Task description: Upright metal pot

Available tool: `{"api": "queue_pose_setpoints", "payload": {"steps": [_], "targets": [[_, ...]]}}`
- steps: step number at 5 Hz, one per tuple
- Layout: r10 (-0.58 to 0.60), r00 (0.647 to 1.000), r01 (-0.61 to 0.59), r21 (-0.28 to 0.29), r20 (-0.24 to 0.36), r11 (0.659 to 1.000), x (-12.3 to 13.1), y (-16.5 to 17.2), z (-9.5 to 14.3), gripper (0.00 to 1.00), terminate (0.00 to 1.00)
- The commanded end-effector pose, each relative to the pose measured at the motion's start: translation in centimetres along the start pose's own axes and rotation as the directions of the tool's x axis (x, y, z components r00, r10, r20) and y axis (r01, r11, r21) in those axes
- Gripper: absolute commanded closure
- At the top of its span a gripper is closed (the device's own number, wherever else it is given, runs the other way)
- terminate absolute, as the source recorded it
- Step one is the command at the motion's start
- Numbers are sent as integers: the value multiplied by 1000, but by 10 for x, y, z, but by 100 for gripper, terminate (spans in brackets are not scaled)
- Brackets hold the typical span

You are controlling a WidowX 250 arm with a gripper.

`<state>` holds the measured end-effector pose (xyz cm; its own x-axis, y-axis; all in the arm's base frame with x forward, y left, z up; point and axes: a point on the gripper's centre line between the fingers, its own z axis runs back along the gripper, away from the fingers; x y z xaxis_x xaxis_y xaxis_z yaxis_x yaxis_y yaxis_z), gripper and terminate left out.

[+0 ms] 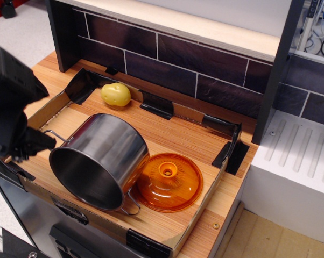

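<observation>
On the wooden tabletop, the metal pot is lying on its side, mouth facing front-left, leaning against the orange lid. The gripper is hovering beside the pot's left wire handle, probably lining up to tip it; fingers' state: cannot tell. A yellow potato is sitting behind.

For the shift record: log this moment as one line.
pot: on side, mouth front-left | gripper: at left handle, jaw state unclear | lid: touching pot | task: pot not upright

The tool is dark and blurred, its jaws unreadable, the arm cut off at left.
</observation>
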<state>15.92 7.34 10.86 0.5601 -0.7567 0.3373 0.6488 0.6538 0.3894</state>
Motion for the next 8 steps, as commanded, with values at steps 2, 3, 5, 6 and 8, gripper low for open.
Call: {"api": "queue_pose_setpoints", "payload": {"steps": [2, 3, 5, 6, 8], "targets": [[-42, 998, 39, 78, 43, 996, -6, -8, -9, 0, 0], [-50, 998, 45, 99, 50, 994, -3, -10, -12, 0, 0], [-56, 998, 52, 122, 29, 991, 1, -10, -22, 0, 0], [-59, 998, 56, 129, 22, 990, 1, -8, -27, 0, 0], [-34, 999, 36, 170, -13, 985, 1, -1, -43, 0, 0]]}}
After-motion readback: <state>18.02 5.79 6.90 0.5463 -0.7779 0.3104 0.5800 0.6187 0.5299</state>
